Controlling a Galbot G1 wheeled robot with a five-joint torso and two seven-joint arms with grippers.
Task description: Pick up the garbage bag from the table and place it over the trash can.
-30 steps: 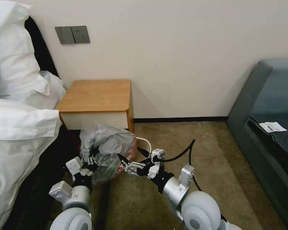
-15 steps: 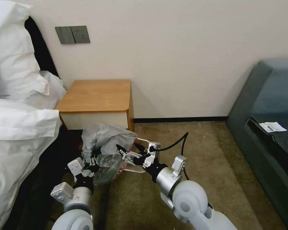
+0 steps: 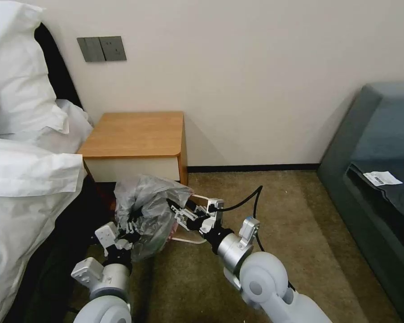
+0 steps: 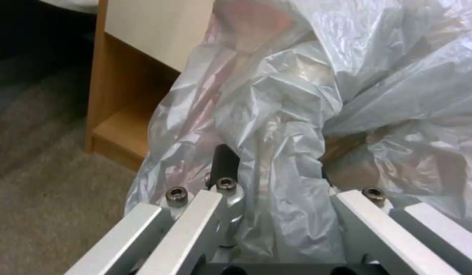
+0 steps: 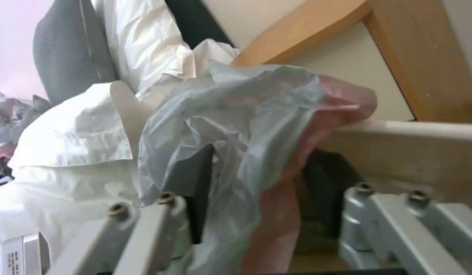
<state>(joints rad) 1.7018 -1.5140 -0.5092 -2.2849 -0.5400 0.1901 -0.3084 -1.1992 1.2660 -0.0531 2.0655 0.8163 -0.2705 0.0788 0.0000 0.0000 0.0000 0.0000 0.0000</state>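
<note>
Step in hand: spreading of the garbage bag [image 3: 148,211] over the trash can [image 3: 201,198], pick-up from the nightstand [image 3: 134,134] already done.

Location of the bag: off the nightstand top, bunched low in front of the white drawer front, draped across the bin's side nearer the bed. Cream rim of the bin exposed on the side away from the bed, just beside the bag's pink-tinted edge. Bin standing on the carpet [image 3: 274,215], lower than the nightstand top.

Left gripper [image 3: 129,223]: buried in the crinkled film at the bag's near lower part, plastic heaped between and over its jaws in the left wrist view. Clenched or released: cannot tell.

Right gripper [image 3: 177,210]: at the bag's edge next to the exposed rim, jaws partly closed and still closing, a fold of grey and pink film hanging between them in the right wrist view, not pinched.

Progress, as a judgement: roughly halfway; bag at the bin but mouth not opened around the rim.

Requirements for the next move, as a judgement:
- Close the right jaws on a single layer of the edge, not on the whole bunch
- Draw that edge across toward the uncovered rim while anchoring the opposite side
- Keep tension low; thin film, liable to slip or tear
- Avoid snagging the rim or tipping the light bin
</note>
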